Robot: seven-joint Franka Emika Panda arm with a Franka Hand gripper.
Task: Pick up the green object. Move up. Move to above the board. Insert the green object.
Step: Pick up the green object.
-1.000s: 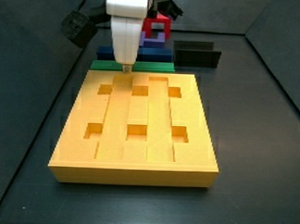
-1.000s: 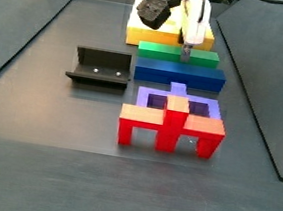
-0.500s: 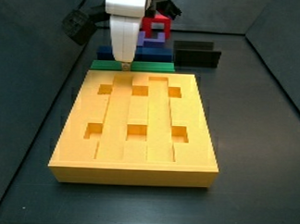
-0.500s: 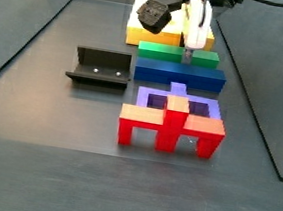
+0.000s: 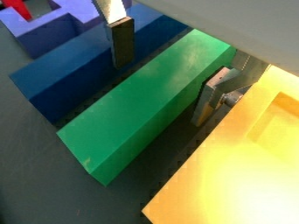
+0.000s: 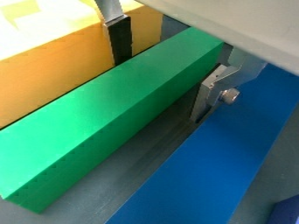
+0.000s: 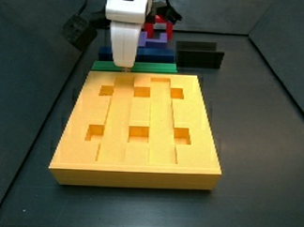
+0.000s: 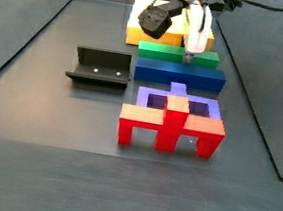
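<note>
While the green object (image 8: pixel 178 55) lies on the dark floor in the upper middle of a side view, it is hemmed in on both long sides: the yellow-orange board (image 8: pixel 139 20) sits just behind it and a blue slab (image 8: pixel 178 76) just in front. Nearer the camera stands a red cross-shaped piece (image 8: pixel 170 128), and the fixture (image 8: pixel 99 68) stands at the left. Directly over the bar, the gripper (image 5: pixel 165 68) straddles it, jaws spread clearly wider than the bar. One finger (image 6: pixel 118 38) stands at the board side, the other at the blue slab's side; whether either pad touches cannot be told.
</note>
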